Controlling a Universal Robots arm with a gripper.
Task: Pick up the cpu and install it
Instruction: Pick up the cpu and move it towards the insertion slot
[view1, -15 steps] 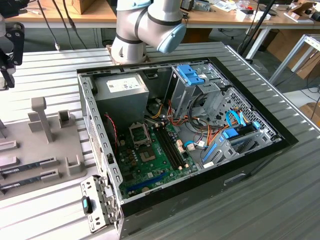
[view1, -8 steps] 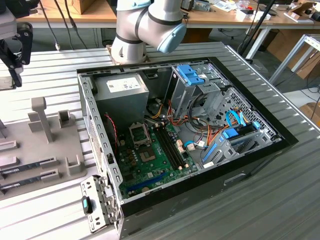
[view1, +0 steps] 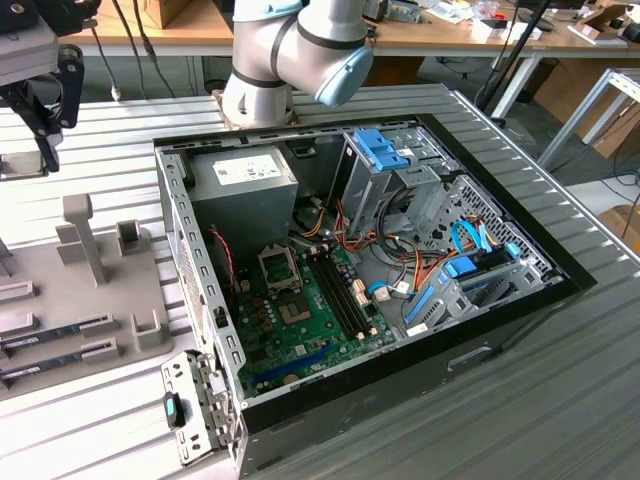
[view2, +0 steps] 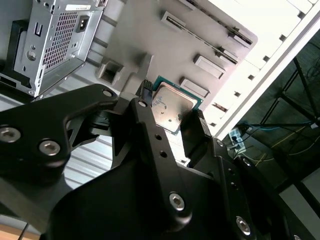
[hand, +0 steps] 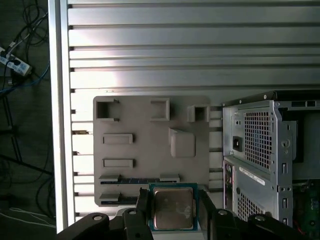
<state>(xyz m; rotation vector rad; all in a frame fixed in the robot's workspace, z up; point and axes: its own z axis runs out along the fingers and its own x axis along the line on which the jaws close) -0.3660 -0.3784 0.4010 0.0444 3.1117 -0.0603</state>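
The cpu (view2: 172, 107), a flat square chip with a silver top and a thin green rim, sits between the two black fingers of my gripper (view2: 171, 109). In the first wrist view the cpu (hand: 173, 207) hangs above the near edge of the grey parts tray (hand: 150, 115), with the gripper (hand: 173, 201) shut on its two opposite sides. In the exterior view the gripper (view1: 45, 150) is high at the far left, well away from the motherboard's open socket (view1: 277, 265) inside the computer case (view1: 190, 250).
The grey tray (view1: 90, 300) holds dark memory sticks (view1: 60, 330) and upright pegs. Inside the case are a grey power-supply box (view1: 243, 180), drive cages with blue latches (view1: 385, 150) and loose cables (view1: 400, 270). The arm's base (view1: 270, 70) stands behind the case.
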